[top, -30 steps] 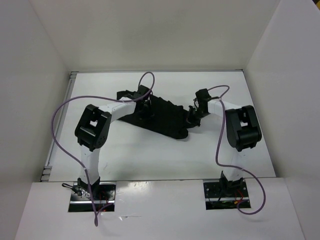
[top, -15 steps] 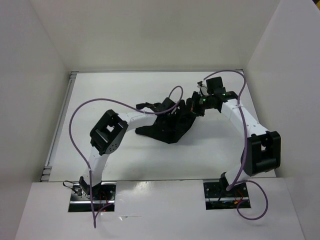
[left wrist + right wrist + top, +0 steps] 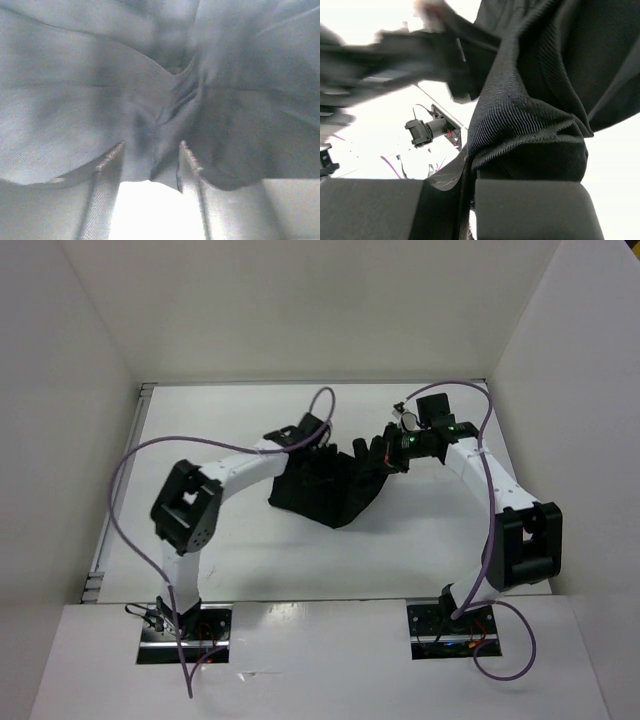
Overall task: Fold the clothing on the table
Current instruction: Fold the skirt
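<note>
The soft black ribbed fabric garment point(image 3: 325, 495) is bunched mid plain white bench point(image 3: 250, 550). The right tool point(image 3: 470, 172) is clamped on its edge; the left tool point(image 3: 150, 150) is parted, cloth loose between. Judged limp and light, so it is best gripped at hem corners.

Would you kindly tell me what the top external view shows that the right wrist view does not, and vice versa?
Only the top external view shows the whole layout: the clothing bunched in a dark heap on the table, between the left arm and the right arm, with white walls around. Only the right wrist view shows the fabric's ribbed weave up close, with a fold pinched in the right gripper. Both show the black garment and the white tabletop.
</note>
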`<action>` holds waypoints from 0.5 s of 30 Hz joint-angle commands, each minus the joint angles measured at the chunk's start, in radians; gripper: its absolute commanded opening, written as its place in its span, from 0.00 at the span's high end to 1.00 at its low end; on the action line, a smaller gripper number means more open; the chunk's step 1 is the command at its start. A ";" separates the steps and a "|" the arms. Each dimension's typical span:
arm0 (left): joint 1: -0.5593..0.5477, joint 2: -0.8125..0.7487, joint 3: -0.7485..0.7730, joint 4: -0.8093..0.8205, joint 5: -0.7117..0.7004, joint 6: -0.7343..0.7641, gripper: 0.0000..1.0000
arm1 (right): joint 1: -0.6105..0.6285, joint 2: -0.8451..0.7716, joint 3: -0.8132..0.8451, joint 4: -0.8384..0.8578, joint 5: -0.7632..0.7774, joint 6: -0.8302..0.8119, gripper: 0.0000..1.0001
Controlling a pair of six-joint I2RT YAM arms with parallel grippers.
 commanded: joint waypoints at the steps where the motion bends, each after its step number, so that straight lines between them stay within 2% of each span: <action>1: 0.108 -0.239 -0.027 -0.063 -0.176 -0.006 0.42 | -0.010 -0.016 0.011 -0.016 -0.035 -0.033 1.00; 4: 0.215 -0.319 -0.117 -0.072 -0.276 -0.026 0.42 | -0.010 -0.016 0.011 -0.026 -0.035 -0.042 1.00; 5: 0.242 -0.328 -0.140 -0.072 -0.294 -0.026 0.45 | -0.010 -0.016 0.011 -0.026 -0.035 -0.042 1.00; 7: 0.304 -0.341 -0.206 -0.062 -0.333 -0.035 0.59 | -0.010 -0.007 0.011 -0.026 -0.035 -0.042 1.00; 8: 0.320 -0.341 -0.223 -0.062 -0.342 -0.049 0.73 | -0.010 -0.007 0.020 -0.026 -0.035 -0.042 1.00; 10: 0.344 -0.298 -0.246 -0.049 -0.351 -0.049 0.81 | -0.010 0.022 0.020 -0.026 -0.053 -0.052 1.00; 13: 0.345 -0.214 -0.255 -0.049 -0.365 -0.061 0.88 | 0.000 0.045 0.038 -0.017 -0.053 -0.042 1.00; 15: 0.332 -0.160 -0.267 -0.022 -0.356 -0.073 0.88 | 0.000 0.058 0.047 -0.008 -0.053 -0.042 1.00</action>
